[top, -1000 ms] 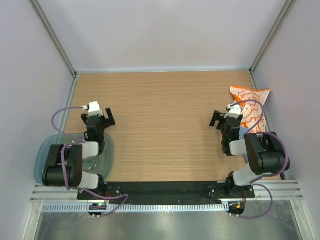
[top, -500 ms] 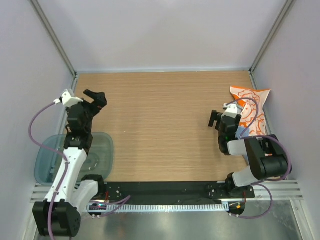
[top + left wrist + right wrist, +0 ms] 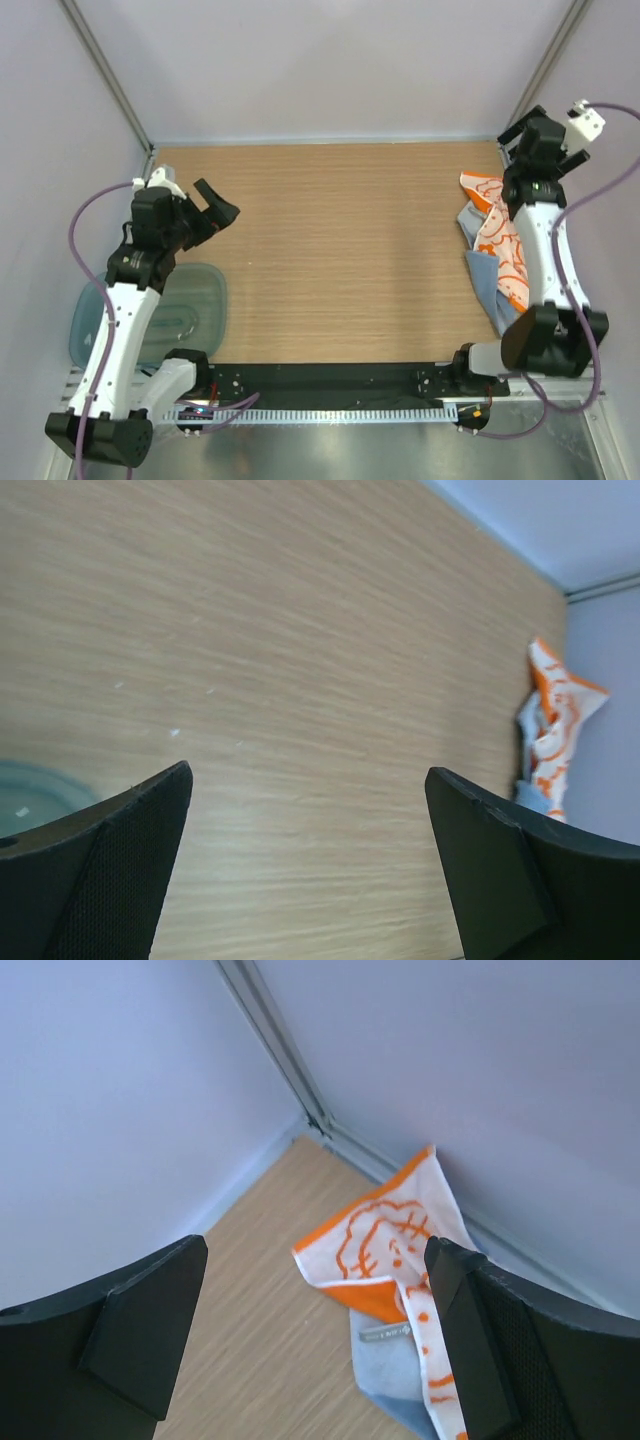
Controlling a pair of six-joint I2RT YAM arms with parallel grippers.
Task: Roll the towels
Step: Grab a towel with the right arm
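Overhead, left claw (image 3: 213, 200): my jaws gape as wide as they go, gripping nothing, raised over the left part of the table (image 3: 340, 240).
Overhead, right claw (image 3: 518, 148): my jaws are spread just as wide and empty, lifted near the far right corner, above the far end of the cloth heap.
Overhead, towels (image 3: 497, 245): a loose, unrolled heap along the table's right edge. The patterned towel (image 3: 505, 255), orange and white, lies over the pale blue towel (image 3: 483, 278).
Overhead, tray (image 3: 200, 300): translucent blue-green, at the near left, partly under my left arm.
Left wrist, left claw (image 3: 307, 780): bare wood shows in the broad gap between my two dark fingers, with nothing touched.
Left wrist, towels (image 3: 550, 730): crumpled against the far wall, well apart from my fingers.
Left wrist, tray (image 3: 28, 798): a sliver of rim beside one finger.
Right wrist, right claw (image 3: 315, 1250): wide apart, holding nothing, high above the cloth.
Right wrist, towels: the patterned towel (image 3: 385, 1240) spreads toward the corner. The pale blue towel (image 3: 400, 1365) lies beneath its near end, with a small grey label (image 3: 383, 1332) where they meet.
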